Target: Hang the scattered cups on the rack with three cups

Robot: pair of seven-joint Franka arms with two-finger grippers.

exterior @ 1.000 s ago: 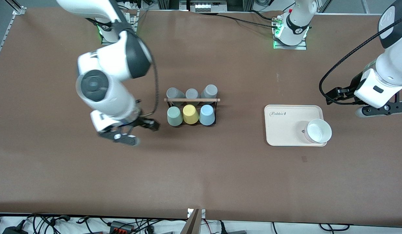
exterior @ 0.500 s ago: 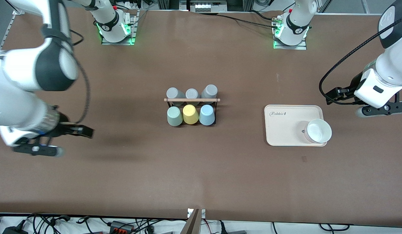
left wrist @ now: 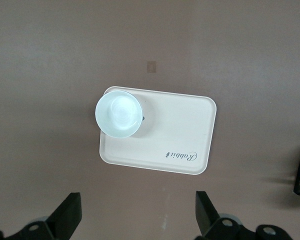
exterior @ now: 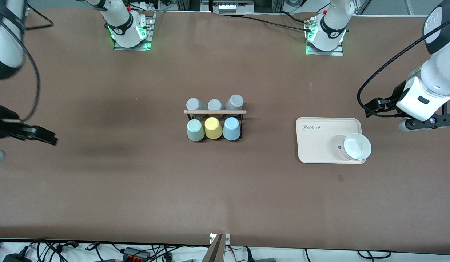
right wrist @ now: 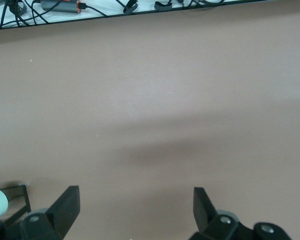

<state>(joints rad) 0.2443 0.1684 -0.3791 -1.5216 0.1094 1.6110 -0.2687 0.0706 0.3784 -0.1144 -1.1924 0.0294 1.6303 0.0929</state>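
Nearest the front camera, toward the left arm's end of the table, a shallow cream plastic tray [exterior: 321, 145] printed with cursive lettering is lying flat, and a small white round bowl [exterior: 355, 146] is sitting on the tray's corner. At the middle of the table, the small black wire-frame cup rack with a light wooden rod along its top [exterior: 214, 112] is standing upright. Its nearer row is carrying three upside-down cups side by side: the pale mint green tapered cup [exterior: 195, 130] toward the right arm's end, a yellow tapered cup [exterior: 213, 127] in the middle, and the light blue tapered cup [exterior: 231, 128] toward the left arm's end. Three grey cups [exterior: 214, 104] are sitting upside down in the rack's farther row. The left gripper [left wrist: 137, 216] is hovering just beside the tray, its fingers spread wide apart and holding nothing. The right gripper [right wrist: 136, 207] is hanging over bare brown tabletop [exterior: 137, 189] at the right arm's end, well apart from the rack, its fingers likewise spread apart and holding nothing.
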